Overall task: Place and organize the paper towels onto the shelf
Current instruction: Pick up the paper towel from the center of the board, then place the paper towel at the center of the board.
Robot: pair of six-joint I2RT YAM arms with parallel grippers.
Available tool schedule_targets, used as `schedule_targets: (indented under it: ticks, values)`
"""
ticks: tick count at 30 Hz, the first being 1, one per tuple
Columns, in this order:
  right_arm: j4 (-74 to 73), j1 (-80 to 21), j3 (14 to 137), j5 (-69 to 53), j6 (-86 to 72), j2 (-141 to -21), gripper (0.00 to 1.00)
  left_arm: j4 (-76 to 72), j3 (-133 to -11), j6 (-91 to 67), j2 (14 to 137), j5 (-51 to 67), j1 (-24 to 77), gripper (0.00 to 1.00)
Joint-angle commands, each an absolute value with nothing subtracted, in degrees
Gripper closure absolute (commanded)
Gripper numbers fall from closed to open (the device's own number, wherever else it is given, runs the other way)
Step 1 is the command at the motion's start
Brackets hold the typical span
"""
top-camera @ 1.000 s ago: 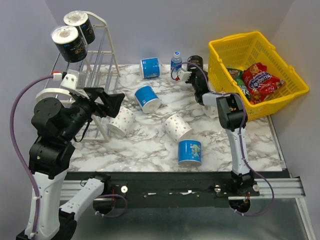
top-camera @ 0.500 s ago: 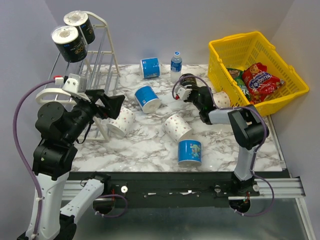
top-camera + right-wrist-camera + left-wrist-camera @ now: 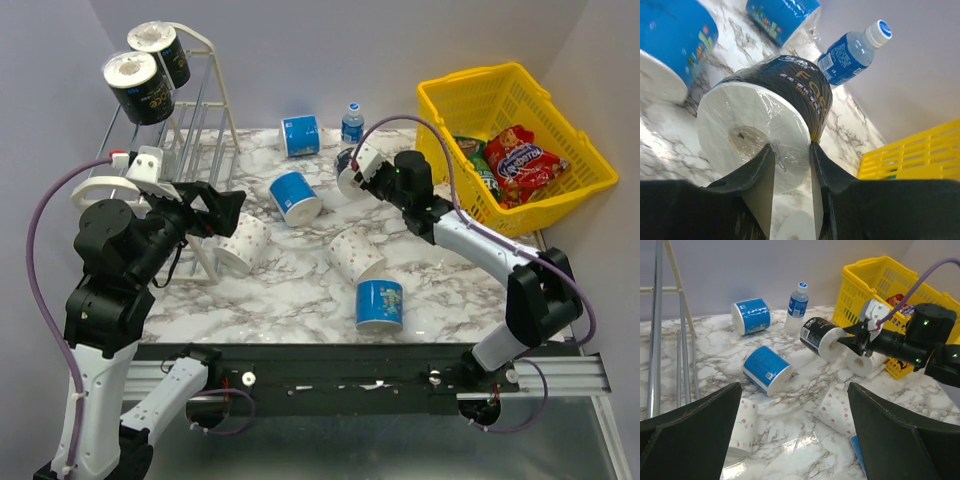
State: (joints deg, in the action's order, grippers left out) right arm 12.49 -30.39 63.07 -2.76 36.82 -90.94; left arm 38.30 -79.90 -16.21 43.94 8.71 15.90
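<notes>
Gold lettering on the black roll (image 3: 790, 87) is illegible.

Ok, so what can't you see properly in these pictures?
Top view: the shelf's lower racks partly hide behind the left arm.
Top view: the black roll is mostly covered by the right gripper holding it.
Right wrist view: a blue roll is cut off by the left edge.
Top view: words on the snack bags in the basket are too small to read.

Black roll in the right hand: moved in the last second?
Yes. The black roll, gripped by the right hand, went left and nearer the arms, away from the yellow basket.
</notes>
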Motion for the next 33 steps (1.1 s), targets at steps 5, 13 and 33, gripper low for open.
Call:
schedule_targets:
  ticks: [5,13,33]
  values:
    - [-17.12,-36.64,72.33,-5.8,11.38,-80.78,0.64,44.56,-87.36,-13.72,44.39,4.66,16.26,0.01]
    - [-26.18,-41.83,69.53,-11.09,-10.53,-71.29,0.65,47.11,-91.58,-12.22,43.51,2.55,16.26,0.01]
    - [-28.48,-58.01,71.54,-0.35,-29.44,-91.31,0.55,52.56,-83.06,-10.72,39.46,6.68,16.26,0.01]
